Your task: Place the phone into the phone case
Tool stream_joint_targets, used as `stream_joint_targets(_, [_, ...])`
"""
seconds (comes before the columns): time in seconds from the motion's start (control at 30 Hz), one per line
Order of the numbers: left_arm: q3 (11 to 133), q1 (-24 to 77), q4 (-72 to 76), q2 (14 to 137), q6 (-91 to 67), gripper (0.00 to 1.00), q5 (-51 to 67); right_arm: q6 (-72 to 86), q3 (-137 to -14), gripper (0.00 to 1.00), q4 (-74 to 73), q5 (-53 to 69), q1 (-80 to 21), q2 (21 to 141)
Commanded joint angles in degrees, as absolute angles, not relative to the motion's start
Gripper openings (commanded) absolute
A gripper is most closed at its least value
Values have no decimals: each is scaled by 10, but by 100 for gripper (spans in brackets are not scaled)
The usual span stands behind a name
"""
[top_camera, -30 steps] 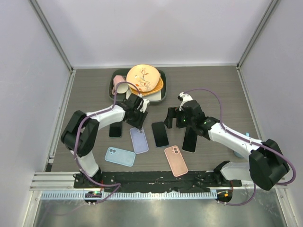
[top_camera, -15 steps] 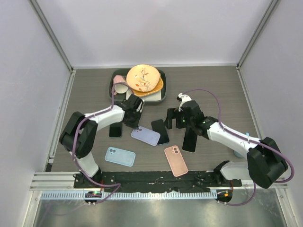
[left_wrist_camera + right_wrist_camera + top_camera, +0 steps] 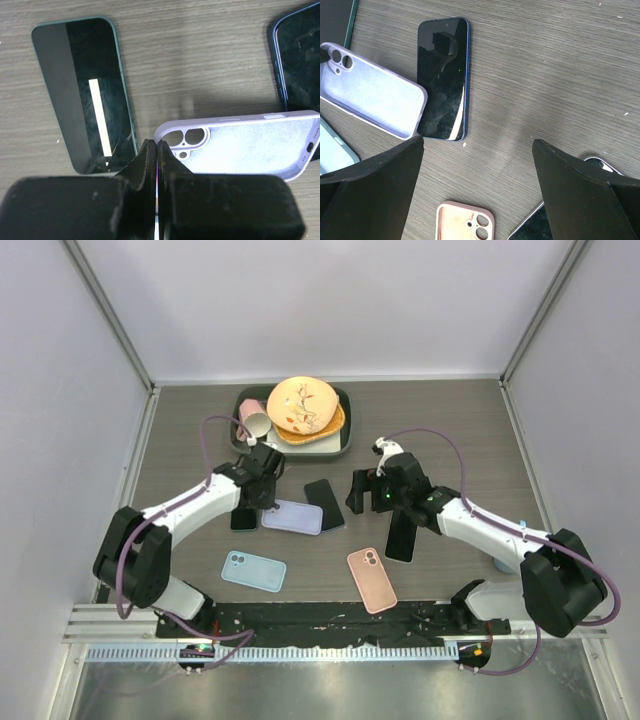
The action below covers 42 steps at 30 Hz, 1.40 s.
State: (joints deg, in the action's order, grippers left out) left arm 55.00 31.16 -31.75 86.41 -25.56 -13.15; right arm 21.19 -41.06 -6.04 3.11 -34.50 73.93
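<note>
A lavender phone case (image 3: 293, 517) is held open side up, crosswise above the table. My left gripper (image 3: 262, 496) is shut on the rim at its camera-hole corner; in the left wrist view the fingertips (image 3: 157, 142) pinch a thin strip of the lavender case (image 3: 240, 145). A blue-edged phone (image 3: 323, 503) lies screen up with its lower end near the case's right end, also seen as the blue-edged phone (image 3: 442, 80) in the right wrist view. My right gripper (image 3: 360, 498) hovers open just right of it, its jaws (image 3: 479, 141) wide apart and holding nothing.
A dark green phone (image 3: 243, 517) lies left of the case. A light blue case (image 3: 253, 571) and a pink case (image 3: 371, 579) sit nearer the front. Another phone (image 3: 402, 537) lies under the right arm. A tray (image 3: 240, 430) with plates and a cup stands at the back.
My left gripper shut on the lavender case's rim and swung the case from lengthwise to crosswise, moving left. The blue-edged phone was nudged and now lies tilted. The right arm stayed put.
</note>
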Motion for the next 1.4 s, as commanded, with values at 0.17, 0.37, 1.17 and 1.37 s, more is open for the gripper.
stream_joint_targets(0.17, [511, 292, -348, 706, -306, 0, -171, 218, -435, 95, -27, 76, -344, 764])
stream_joint_targets(0.37, [544, 272, -422, 718, -326, 0, -233, 229, -468, 92, -12, 91, -356, 830])
stream_joint_targets(1.17, [527, 185, -401, 565, -328, 0, -175, 199, -678, 85, -185, -211, -528, 1116])
stream_joint_targets(1.37, [501, 185, -368, 612, -342, 0, -130, 223, -585, 74, -169, -201, -492, 1048])
